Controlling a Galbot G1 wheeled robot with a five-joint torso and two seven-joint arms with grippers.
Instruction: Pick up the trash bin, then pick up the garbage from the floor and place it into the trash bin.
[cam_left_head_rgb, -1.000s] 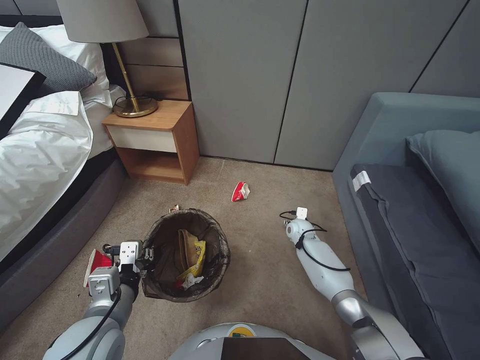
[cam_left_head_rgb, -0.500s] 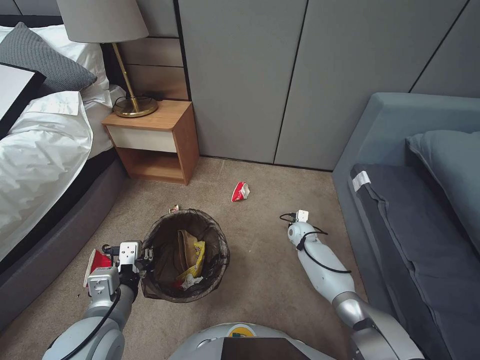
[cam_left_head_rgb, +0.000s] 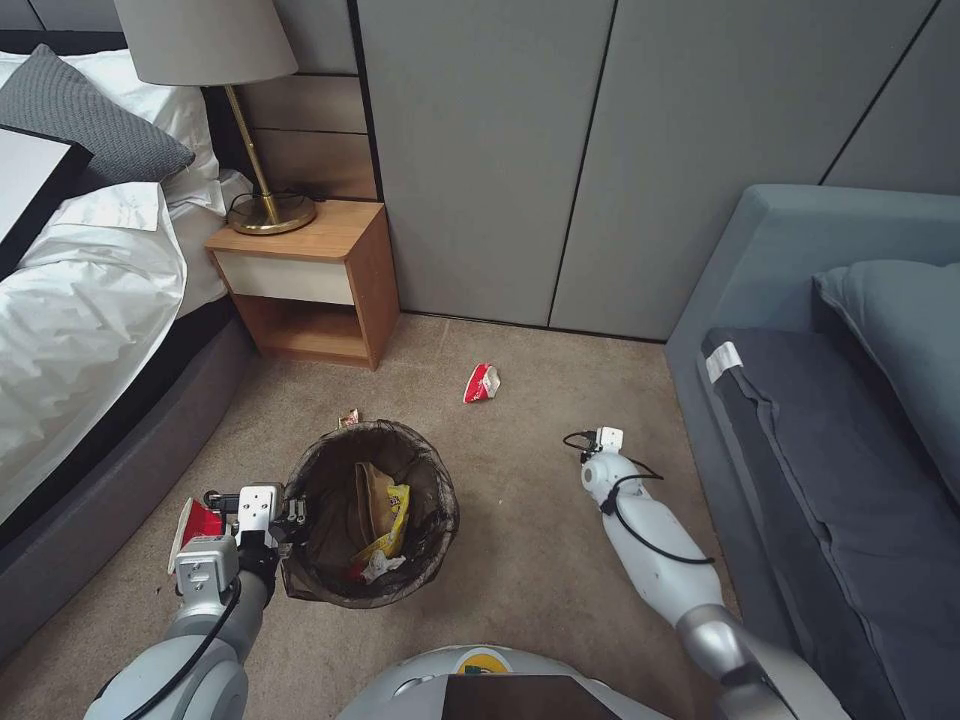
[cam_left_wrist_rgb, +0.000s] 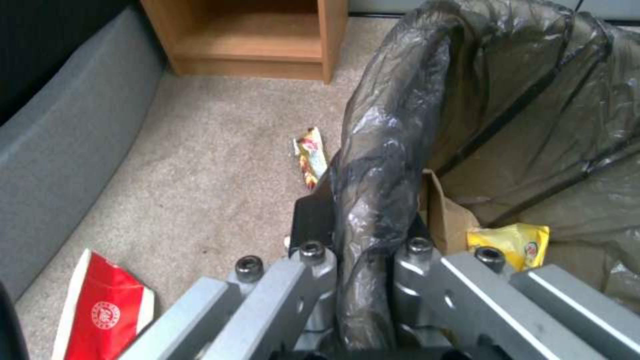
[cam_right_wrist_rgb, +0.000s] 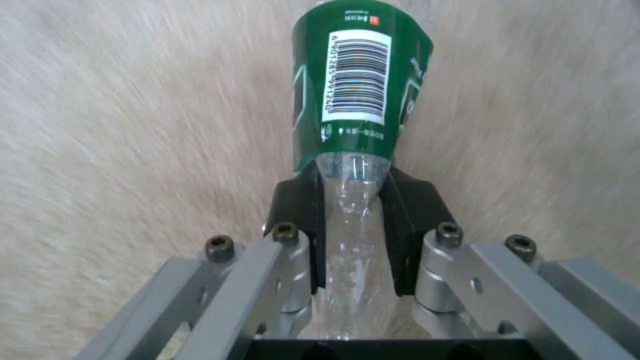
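A clear plastic bottle (cam_right_wrist_rgb: 357, 150) with a green label is seen clamped between the two black fingers (cam_right_wrist_rgb: 303, 220) of the right gripper (cam_right_wrist_rgb: 353, 225). The grip is taken on the crumpled clear part of the bottle, just below the label. A white barcode panel is carried on the label, facing the camera. Grey linkage bars and bolt heads are seen nearest the camera. Beige carpet floor (cam_right_wrist_rgb: 133, 125) lies behind the bottle, streaked with blur.

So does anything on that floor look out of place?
Yes: a crushed red cup lies on the carpet near the wall, another red cup beside the bed base, and a small wrapper just behind the trash bin.
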